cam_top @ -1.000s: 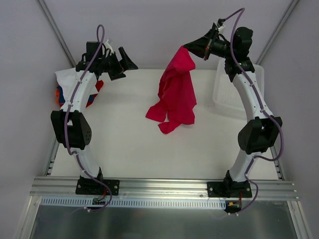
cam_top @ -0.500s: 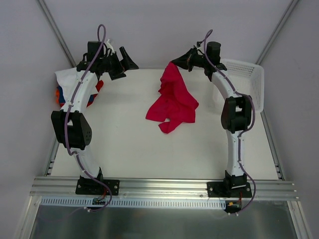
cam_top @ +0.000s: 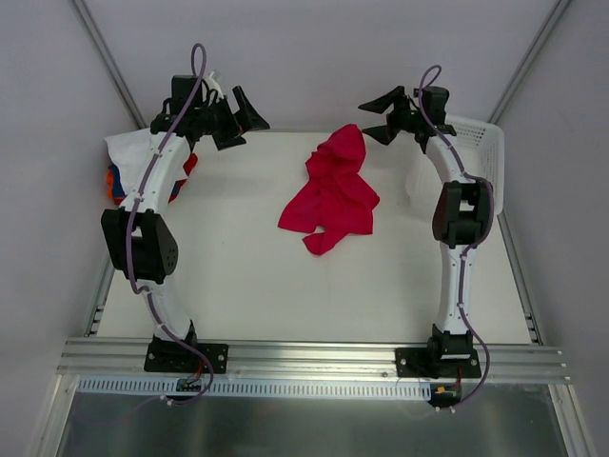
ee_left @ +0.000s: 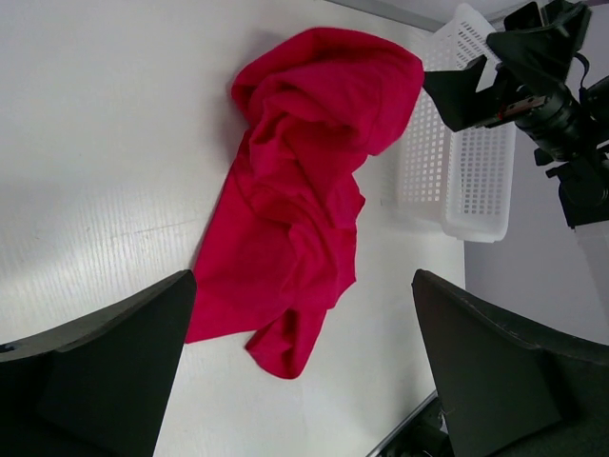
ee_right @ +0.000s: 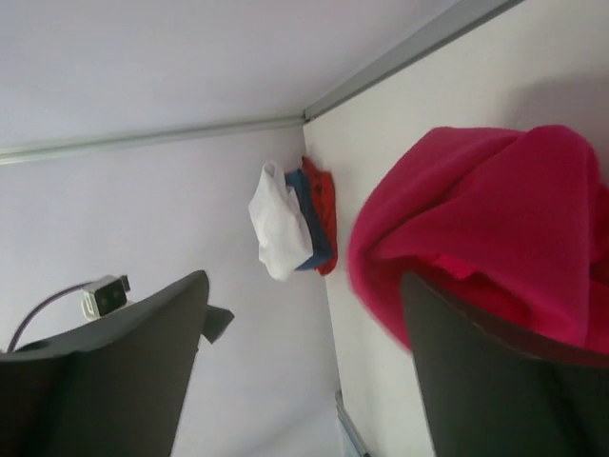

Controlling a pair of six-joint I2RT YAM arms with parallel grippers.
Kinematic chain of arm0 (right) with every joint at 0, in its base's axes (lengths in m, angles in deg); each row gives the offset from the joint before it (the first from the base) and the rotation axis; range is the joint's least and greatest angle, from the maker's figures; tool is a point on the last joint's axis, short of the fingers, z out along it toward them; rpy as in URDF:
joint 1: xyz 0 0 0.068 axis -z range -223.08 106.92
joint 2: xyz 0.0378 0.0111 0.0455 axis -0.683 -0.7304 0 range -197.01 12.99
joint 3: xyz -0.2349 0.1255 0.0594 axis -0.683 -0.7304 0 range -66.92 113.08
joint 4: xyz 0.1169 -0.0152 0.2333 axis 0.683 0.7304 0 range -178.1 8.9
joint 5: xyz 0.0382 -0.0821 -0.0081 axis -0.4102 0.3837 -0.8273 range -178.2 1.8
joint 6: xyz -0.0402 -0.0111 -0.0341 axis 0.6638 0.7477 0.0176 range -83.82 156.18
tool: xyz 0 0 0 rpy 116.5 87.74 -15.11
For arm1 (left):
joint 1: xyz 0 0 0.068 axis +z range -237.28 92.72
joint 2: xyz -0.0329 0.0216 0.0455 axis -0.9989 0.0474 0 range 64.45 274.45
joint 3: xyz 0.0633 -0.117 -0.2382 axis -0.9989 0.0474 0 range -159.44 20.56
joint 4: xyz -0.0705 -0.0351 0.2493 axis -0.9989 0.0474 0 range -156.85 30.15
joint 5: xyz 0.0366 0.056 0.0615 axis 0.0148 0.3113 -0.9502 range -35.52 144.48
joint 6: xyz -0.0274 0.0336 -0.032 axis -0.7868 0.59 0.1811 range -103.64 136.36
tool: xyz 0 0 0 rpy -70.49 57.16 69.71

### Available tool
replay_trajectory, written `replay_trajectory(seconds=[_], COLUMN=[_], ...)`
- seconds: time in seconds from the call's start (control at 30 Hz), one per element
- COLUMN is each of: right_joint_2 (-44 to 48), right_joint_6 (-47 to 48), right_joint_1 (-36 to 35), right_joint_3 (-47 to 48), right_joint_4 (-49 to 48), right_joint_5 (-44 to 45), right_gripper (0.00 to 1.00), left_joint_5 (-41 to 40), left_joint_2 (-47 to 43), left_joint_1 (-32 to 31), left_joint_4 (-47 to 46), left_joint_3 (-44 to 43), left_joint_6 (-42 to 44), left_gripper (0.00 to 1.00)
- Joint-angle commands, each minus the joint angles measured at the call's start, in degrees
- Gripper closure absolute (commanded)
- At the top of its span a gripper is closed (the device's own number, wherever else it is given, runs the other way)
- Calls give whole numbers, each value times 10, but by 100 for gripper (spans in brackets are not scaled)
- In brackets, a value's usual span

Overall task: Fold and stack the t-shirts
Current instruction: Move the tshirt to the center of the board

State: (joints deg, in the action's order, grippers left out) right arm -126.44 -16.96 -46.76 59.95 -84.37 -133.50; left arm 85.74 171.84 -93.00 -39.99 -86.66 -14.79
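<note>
A large crimson-red t-shirt (cam_top: 333,190) lies crumpled at the middle back of the table, its top bunched up toward the right gripper; it also fills the middle of the left wrist view (ee_left: 304,181). My right gripper (cam_top: 379,116) hangs open just right of and above that bunch, with nothing between its jaws. In the right wrist view the red cloth (ee_right: 504,209) sits close against one finger (ee_right: 495,371). My left gripper (cam_top: 245,124) is open at the back left, apart from the shirt. Folded t-shirts in white, blue and red (cam_top: 119,171) are stacked at the far left (ee_right: 295,219).
A white plastic mesh basket (cam_top: 476,157) stands at the back right, beside the right arm (ee_left: 466,162). The table's back edge meets the wall just behind both grippers.
The right gripper has opened and let go of the red shirt. The shirt's lifted top is still in the air, just starting to fall. The left arm has barely moved.
</note>
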Motion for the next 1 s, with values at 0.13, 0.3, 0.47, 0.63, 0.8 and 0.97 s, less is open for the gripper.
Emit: replay_trajectory(seconds=[0.13, 0.3, 0.47, 0.63, 0.8, 0.97], right_joint_2=[72, 123, 145, 132, 87, 76], right_joint_6=[112, 217, 333, 353, 364, 354], right_joint_1=[21, 10, -35, -84, -129, -154], right_joint_3=[27, 29, 40, 24, 56, 51], right_joint_4=[102, 234, 341, 363, 385, 389], right_joint_5=[24, 28, 41, 38, 58, 66], right_gripper=[8, 1, 1, 38, 34, 44], left_joint_5=[31, 67, 53, 9, -52, -72], left_joint_2=[21, 66, 80, 56, 22, 11], left_joint_1=[-11, -12, -25, -25, -25, -30], left_joint_4=[-7, -5, 15, 46, 65, 77], left_joint_3=[8, 12, 30, 83, 116, 155], left_joint_6=[-10, 3, 29, 57, 83, 112], left_gripper=[1, 4, 1, 1, 1, 1])
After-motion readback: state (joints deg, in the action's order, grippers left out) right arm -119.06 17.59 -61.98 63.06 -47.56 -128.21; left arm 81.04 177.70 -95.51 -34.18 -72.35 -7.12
